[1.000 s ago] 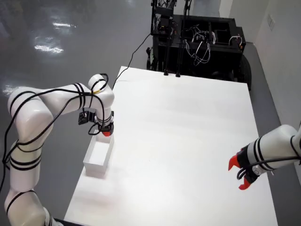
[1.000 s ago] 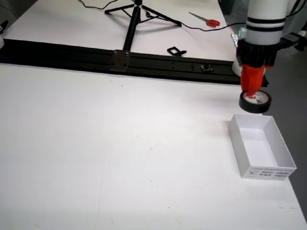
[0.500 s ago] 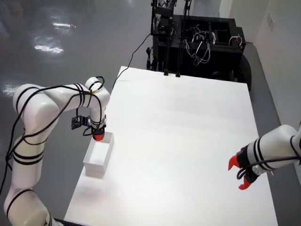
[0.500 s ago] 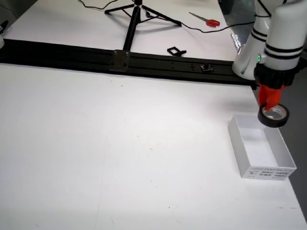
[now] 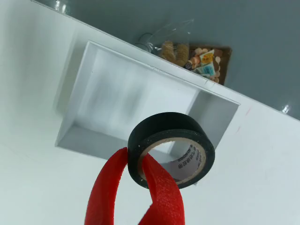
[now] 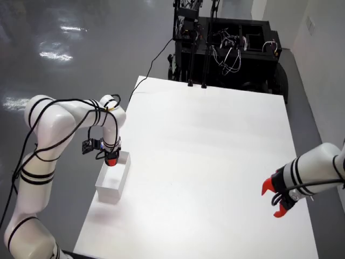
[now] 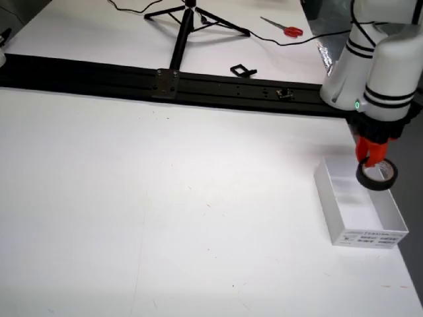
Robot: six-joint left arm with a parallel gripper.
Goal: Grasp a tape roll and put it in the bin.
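Tape roll (image 5: 171, 149) pinched through its wall by the red jaws above the white bin (image 5: 140, 89), its far corner hidden

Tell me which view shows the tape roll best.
The view that rides on the hand: the tape roll shows large in the frame, pinched by the red fingers. The side view shows it small; from above, the arm hides it.

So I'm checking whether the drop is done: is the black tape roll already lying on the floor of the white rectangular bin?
No, the black tape roll is held by the red gripper above the white rectangular bin.
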